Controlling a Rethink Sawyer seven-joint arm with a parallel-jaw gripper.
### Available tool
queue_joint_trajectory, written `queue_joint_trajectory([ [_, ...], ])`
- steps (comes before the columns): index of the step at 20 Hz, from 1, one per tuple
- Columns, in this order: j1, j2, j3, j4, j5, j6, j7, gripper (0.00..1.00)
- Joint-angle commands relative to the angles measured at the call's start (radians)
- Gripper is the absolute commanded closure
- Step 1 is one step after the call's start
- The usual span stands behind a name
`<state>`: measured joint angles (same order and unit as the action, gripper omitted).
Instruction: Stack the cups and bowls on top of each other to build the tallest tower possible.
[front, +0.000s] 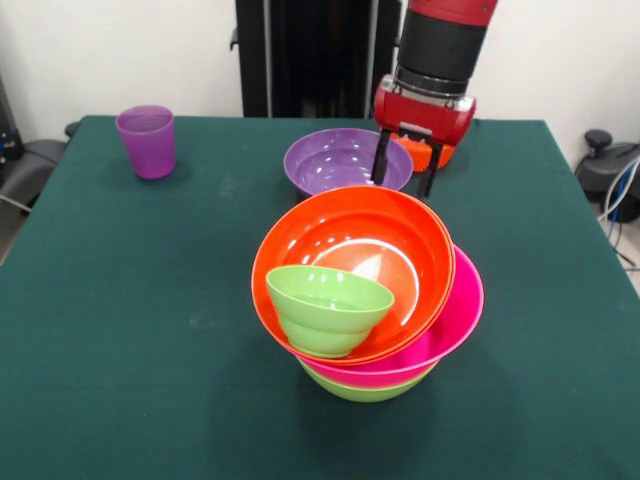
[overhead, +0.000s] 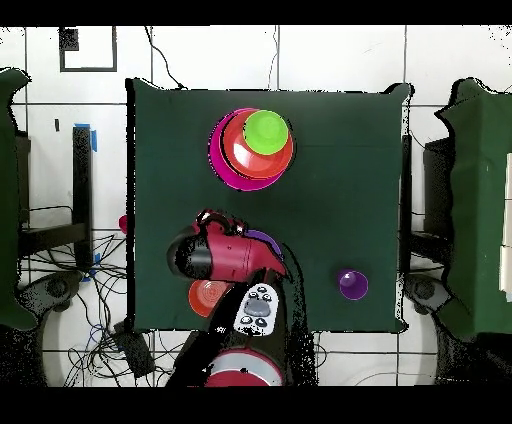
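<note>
1. Right now the gripper (front: 405, 170) hangs at the upper middle of the front view, its two dark fingers spread apart and holding nothing, tips over the right rim of the purple bowl (front: 335, 160).
2. Just behind it, an orange-red piece (front: 437, 152) peeks out; I cannot tell what it is.
3. Centre frame stands the tower (front: 370, 300): lime green lowest, hot pink next, orange above, a small green bowl (front: 328, 303) tilted inside.
4. Upper left, the purple cup (front: 147, 141) stands alone.
5. By my reckoning the stack is partly built; the purple bowl and cup remain.
</note>
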<state>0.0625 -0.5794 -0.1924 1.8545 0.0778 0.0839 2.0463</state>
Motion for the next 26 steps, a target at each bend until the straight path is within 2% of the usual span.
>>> queue_joint_trajectory([
  [1, -0.005, 0.117, 0.11, 0.029, -0.042, -0.093, 0.123, 0.0],
  [8, 0.036, 0.17, 0.042, 0.023, -0.029, -0.116, 0.125, 0.0],
  [9, 0.041, 0.174, 0.036, 0.024, -0.028, -0.122, 0.128, 1.0],
  [14, 0.032, 0.172, 0.045, 0.032, -0.039, -0.133, 0.124, 1.0],
  [20, 0.061, 0.171, 0.013, 0.017, -0.018, -0.106, 0.128, 1.0],
  [24, 0.105, 0.123, -0.037, 0.047, 0.004, 0.002, 0.132, 1.0],
  [26, 0.103, 0.094, -0.035, 0.06, 0.004, 0.024, 0.13, 1.0],
])
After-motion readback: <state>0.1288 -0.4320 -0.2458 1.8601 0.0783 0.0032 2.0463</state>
